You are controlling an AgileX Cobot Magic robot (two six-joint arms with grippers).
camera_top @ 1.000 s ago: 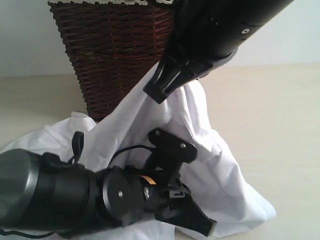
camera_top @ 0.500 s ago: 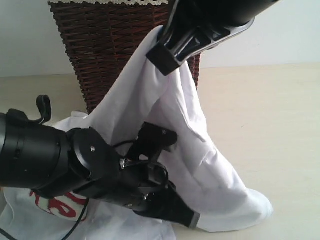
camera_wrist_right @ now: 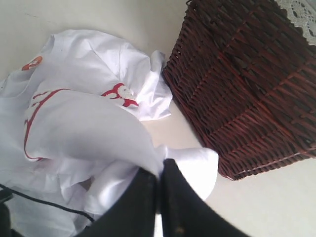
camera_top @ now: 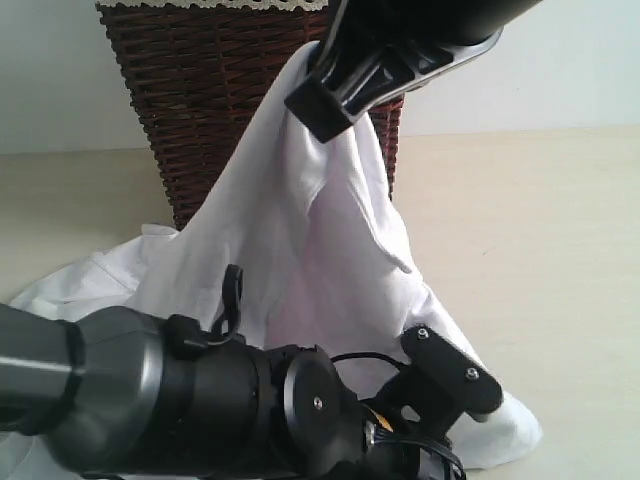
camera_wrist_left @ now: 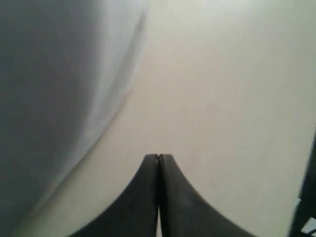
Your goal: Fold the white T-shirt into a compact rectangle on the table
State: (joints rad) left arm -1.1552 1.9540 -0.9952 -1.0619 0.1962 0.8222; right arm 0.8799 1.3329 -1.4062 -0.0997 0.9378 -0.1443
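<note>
Holding a pinched fold, the right gripper (camera_top: 312, 108) is hanging the white T-shirt (camera_top: 330, 250) before the basket (camera_top: 220, 100), the rest lying on the table (camera_top: 540, 220); the left gripper (camera_wrist_left: 158, 157) is hovering closed, empty. Spreading it flat looks next.

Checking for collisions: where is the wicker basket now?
Exterior view: the wicker basket stands upper left, behind the white T-shirt held by the right pincer.

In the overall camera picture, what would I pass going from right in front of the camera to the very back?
left arm → white T-shirt, its top pulled up off the table → wicker basket → wall
</note>
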